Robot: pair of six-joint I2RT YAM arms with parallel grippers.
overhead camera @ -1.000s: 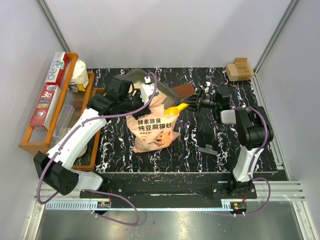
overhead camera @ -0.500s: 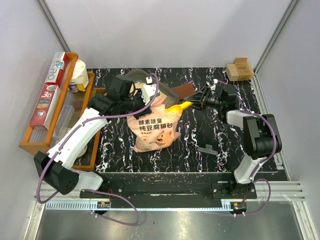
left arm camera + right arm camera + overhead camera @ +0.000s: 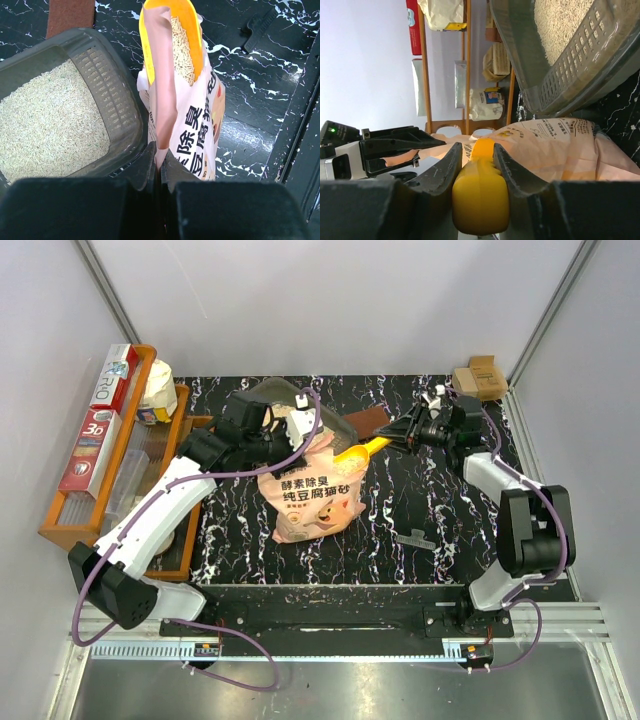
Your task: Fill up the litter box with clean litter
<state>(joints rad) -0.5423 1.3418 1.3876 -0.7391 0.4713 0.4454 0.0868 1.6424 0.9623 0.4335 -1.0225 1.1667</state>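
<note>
From above, the left gripper (image 3: 303,437) pinches the top edge of the pink litter bag (image 3: 310,498), and the right gripper (image 3: 398,437) clamps the yellow scoop (image 3: 356,451) by its handle. Beside the left fingers (image 3: 145,167), on their left in the wrist view, sits the litter box (image 3: 117,107), holding clean litter (image 3: 45,125). Above the right fingers (image 3: 445,170), the box's grated wall shows.

Litter box (image 3: 117,95) up at the back, a dark grey tub with rounded corners and a slotted inner rim, sitting flat; clean litter (image 3: 50,120) spread across its floor in a pale beige bed; more granules heaped on the yellow scoop (image 3: 167,6) just beside its rim.
</note>
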